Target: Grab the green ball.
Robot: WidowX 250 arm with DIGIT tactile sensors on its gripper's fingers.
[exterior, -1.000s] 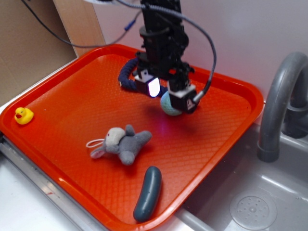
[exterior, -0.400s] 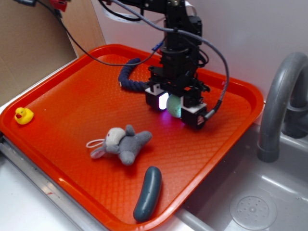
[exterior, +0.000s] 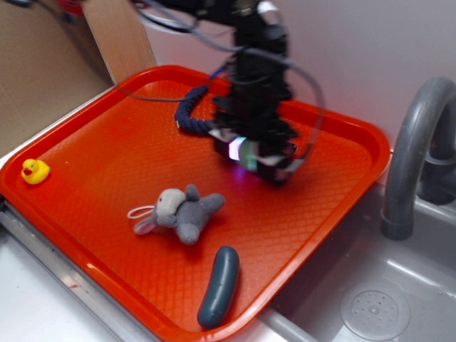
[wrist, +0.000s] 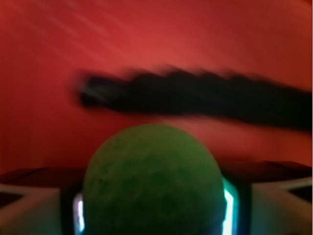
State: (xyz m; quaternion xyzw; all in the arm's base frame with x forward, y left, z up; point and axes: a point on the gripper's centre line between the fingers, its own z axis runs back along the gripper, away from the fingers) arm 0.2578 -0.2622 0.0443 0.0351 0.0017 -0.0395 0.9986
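Note:
The green ball [wrist: 152, 181] fills the lower middle of the wrist view, held between my two lit pads [wrist: 227, 208]. In the exterior view my gripper [exterior: 249, 153] hangs over the back middle of the orange tray [exterior: 92, 157], shut on the ball [exterior: 249, 152], of which only a pale sliver shows between the fingers. The arm is blurred by motion. I cannot tell whether the ball touches the tray.
A dark blue rope toy [exterior: 191, 110] lies just behind and left of the gripper; it shows as a dark blur in the wrist view [wrist: 195, 95]. A grey plush toy [exterior: 179, 212], a teal oblong [exterior: 219, 285], a yellow duck [exterior: 34, 171]. A grey faucet [exterior: 413, 157] stands right.
The gripper turned about its axis and closed round the ball, then shifted slightly left. The ball is now mostly hidden between the fingers. Other objects have not moved.

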